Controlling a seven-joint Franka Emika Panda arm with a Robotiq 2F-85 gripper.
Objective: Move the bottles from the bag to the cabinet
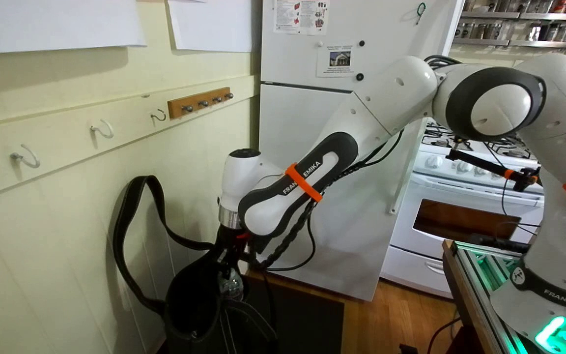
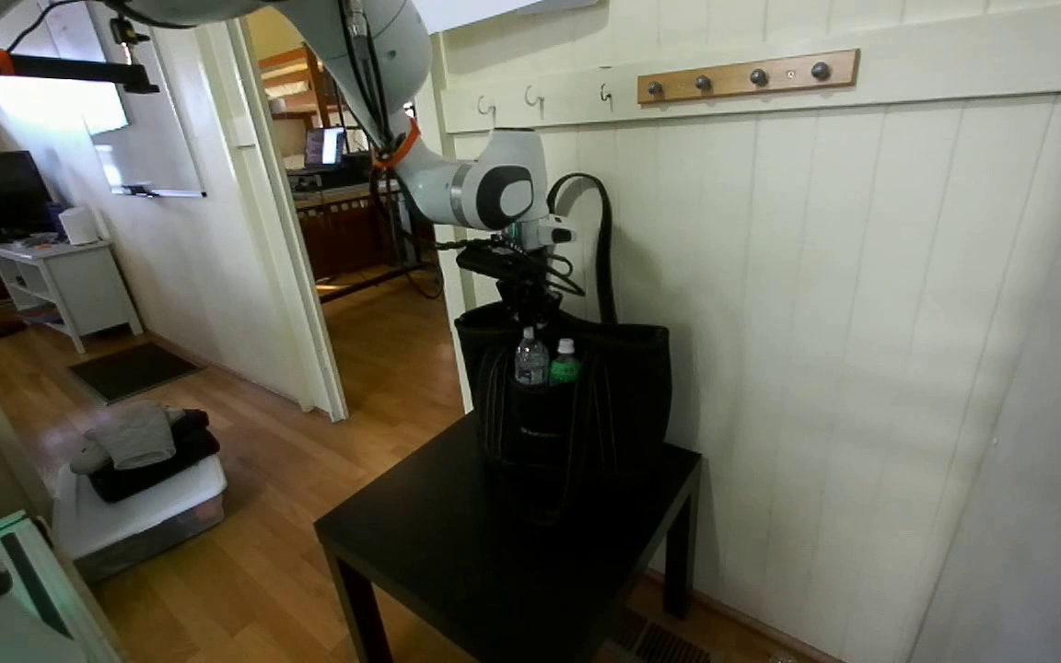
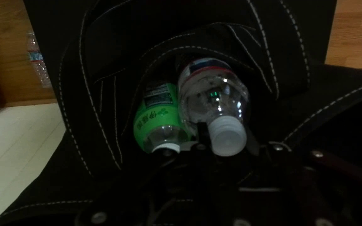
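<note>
We find the bag (image 3: 196, 39) dim in the wrist view, 2 green glints on its clear bottle (image 3: 214, 84); soft shadow darkens the wall (image 2: 816, 276) behind it.

bag (image 2: 577, 424): black, pale-stitched in dashes | green bottle (image 3: 159, 116): white-capped | clear bottle (image 3: 212, 92): white-capped, red-striped

Low black rectangular table (image 2: 438, 562), lower centre in an exterior view; a soft black fabric bag (image 2: 567, 424) stands upright on its flat top. The table itself stands on a brown wood-plank floor (image 2: 273, 460), which also bears, at lower left, a white-lidded plastic storage box (image 2: 153, 516); at middle left, a dark rectangular mat (image 2: 134, 371); and, at upper left in the wrist view, a clear plastic bottle with a red-edged label (image 3: 38, 62).
</note>
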